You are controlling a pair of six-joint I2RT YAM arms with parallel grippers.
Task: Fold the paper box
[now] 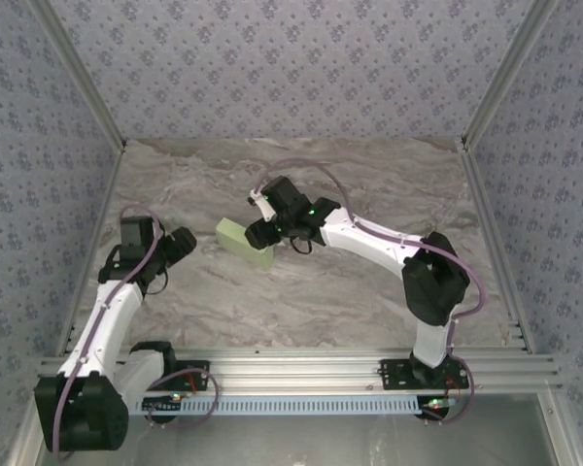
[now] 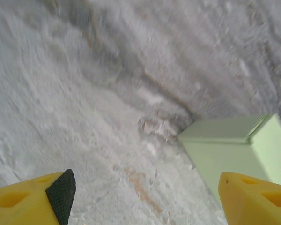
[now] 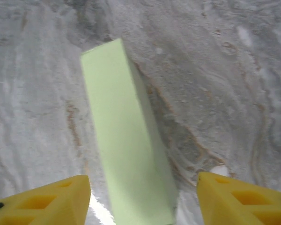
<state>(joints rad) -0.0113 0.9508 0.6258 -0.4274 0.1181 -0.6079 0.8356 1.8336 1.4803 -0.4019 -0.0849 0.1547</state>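
Mid-counter (image 1: 369, 184), a little left of centre: the paper box (image 1: 235, 239), already closed into a long pale-green block and lying flat, long axis slanting from far-left to near-right in the overhead view. Poised over its near-right end, the right pincer (image 1: 262, 231), plainly the nearer of the two. Off to the left, near the box but apart from it and aimed its way, the left pincer (image 1: 182, 243).

From the right wrist: box running straight away down the line of the right pincer (image 3: 143, 185), yellow fingers (image 3: 61, 197) spread wider than the block's narrow width, a strip of marble visible on each side, no contact to be seen. Likely turning on exactly that: closing across the short width, or pressing down, with no twist of the wrist needed first.

From the left wrist: left pincer (image 2: 145, 185) spread wide around bare marble, holding nothing, box ahead and to the right, partly behind the right-hand finger. Visible there, and absent from the plain long face in the right wrist view: the block's end and the edge of a tucked flap near its corner, apparently seated.
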